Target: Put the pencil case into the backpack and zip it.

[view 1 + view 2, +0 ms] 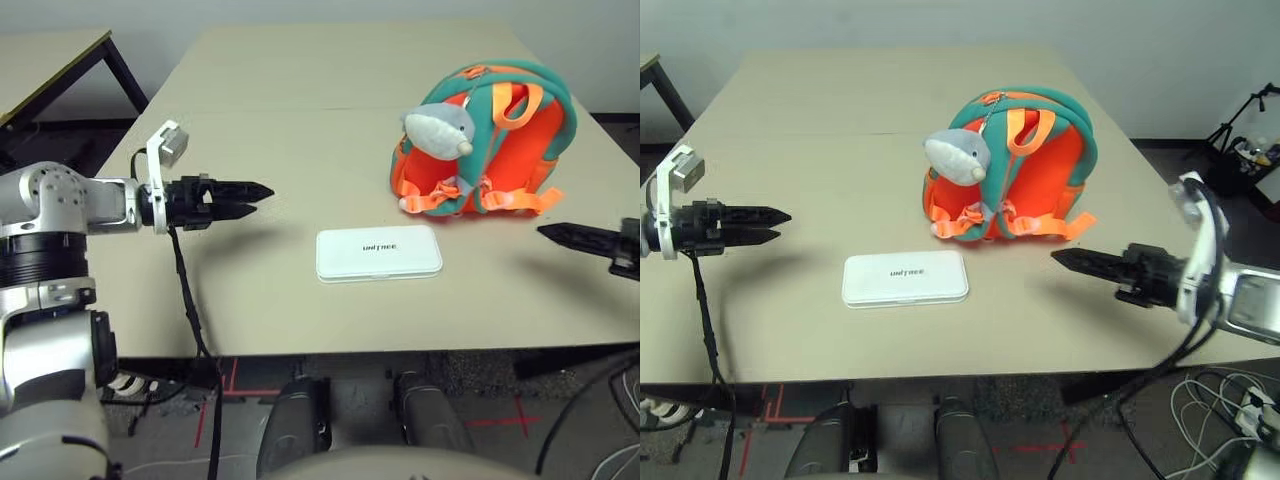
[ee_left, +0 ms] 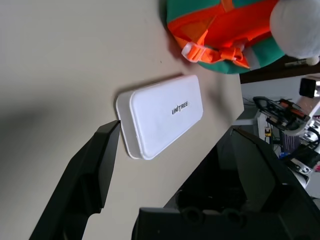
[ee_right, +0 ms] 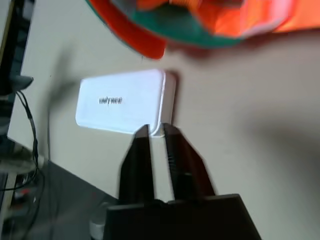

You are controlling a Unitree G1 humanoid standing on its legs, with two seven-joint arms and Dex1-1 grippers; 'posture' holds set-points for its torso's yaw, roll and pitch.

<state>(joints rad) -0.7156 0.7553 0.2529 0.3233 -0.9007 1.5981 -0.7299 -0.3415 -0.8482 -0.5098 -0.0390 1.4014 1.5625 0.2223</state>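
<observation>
Early step: pencil case (image 1: 379, 253) on table (image 1: 260, 310), unpacked. Left fingers (image 2: 162, 165) spread, right fingers (image 3: 157, 131) clenched, empty. Next: open backpack (image 1: 487, 140).

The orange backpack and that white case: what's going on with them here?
A robot has both arms over a table but holds nothing yet. Its left pincer is open and its right pincer is shut, both empty. The white case lies flat on the table, in front of the orange backpack, which stands upright, not yet packed with the case.
</observation>
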